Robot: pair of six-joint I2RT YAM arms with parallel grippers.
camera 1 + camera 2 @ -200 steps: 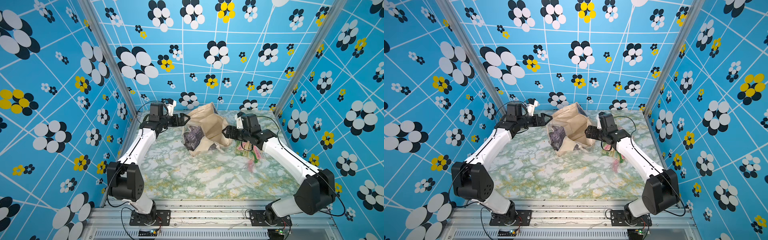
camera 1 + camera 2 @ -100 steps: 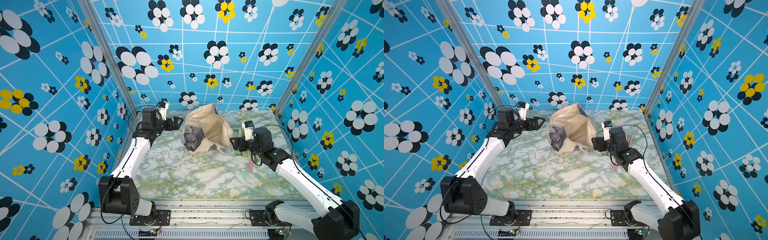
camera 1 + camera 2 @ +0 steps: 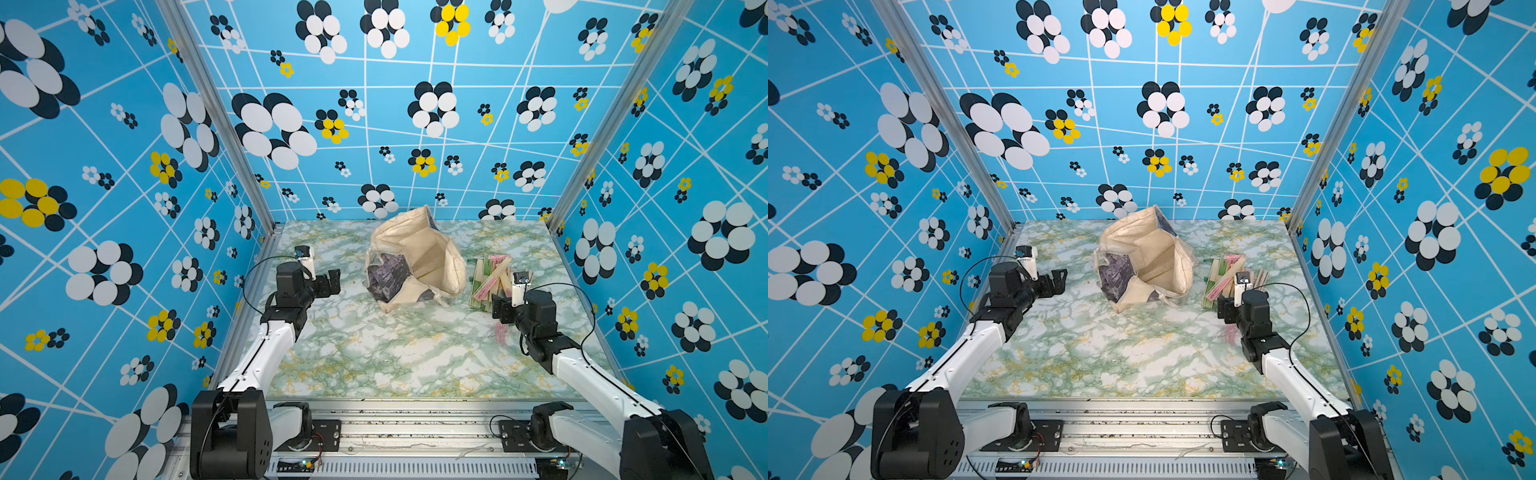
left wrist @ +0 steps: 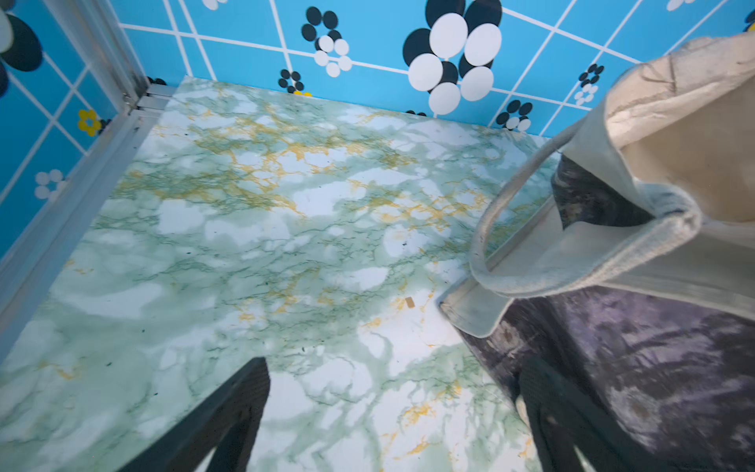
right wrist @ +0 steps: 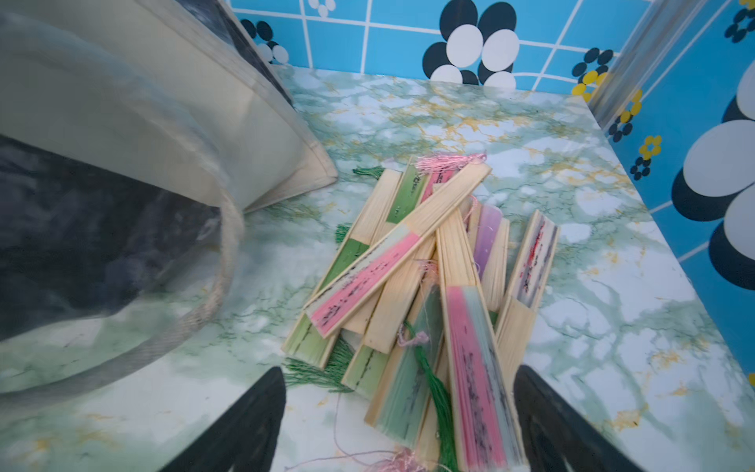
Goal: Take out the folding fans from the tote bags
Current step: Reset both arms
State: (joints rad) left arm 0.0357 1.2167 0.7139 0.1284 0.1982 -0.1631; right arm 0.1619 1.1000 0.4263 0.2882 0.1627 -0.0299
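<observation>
Right gripper (image 5: 398, 372) jaws apart, empty, over the folding fans (image 5: 408, 286). They're piled loose on the table (image 3: 374, 353), right of centre in both top views, just beside the tote bag (image 3: 419, 257). Left gripper (image 4: 394, 363) apart too, empty, near the bag. Fans look light, stiff, slick: pinch one across mid-length, and skip the tassels (image 5: 439, 392).

The bag (image 3: 428, 253) is coarse, matt woven cloth with dull dark printed panels. The fans (image 5: 363, 282) are smooth pale wood slats with thin paper edges and thread tassels (image 5: 437, 388). The table (image 3: 374, 353) has a smooth marbled sheen; the rail (image 3: 395, 415) is bare metal.
</observation>
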